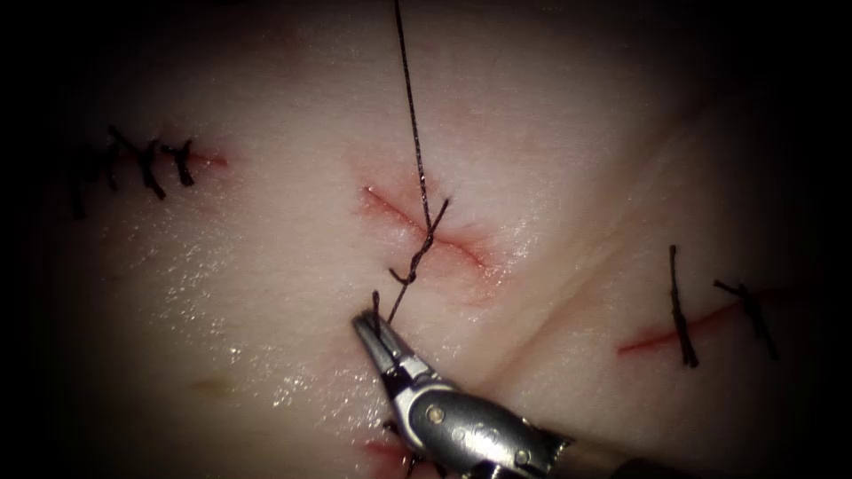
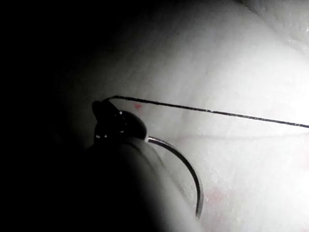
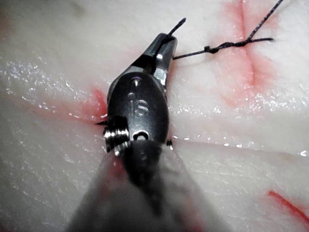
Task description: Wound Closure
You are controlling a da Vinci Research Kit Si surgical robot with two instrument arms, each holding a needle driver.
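Note:
The tissue (image 1: 266, 293) has a short red cut (image 1: 461, 247) at the centre. A dark thread (image 1: 411, 106) rises from the cut out of the picture's top. Its twisted throws (image 1: 417, 257) lie across the cut. My right tool (image 1: 366, 321) comes in from the lower right, just left of and below the cut. Its jaws are shut on the thread's short end (image 3: 179, 22), which runs taut to the knot (image 3: 212, 48). My left tool (image 2: 104, 108) is shut on the curved needle (image 2: 193, 176) near its tail. The needle is free above the tissue, and thread (image 2: 217, 112) stretches away from the jaws.
An earlier stitched cut (image 1: 142, 164) lies at the far left and another (image 1: 688, 328) at the right with two dark stitches. A red spot with stitch ends (image 1: 390, 448) sits beside the right tool's wrist. A crease (image 1: 568, 293) runs through the tissue right of the central cut.

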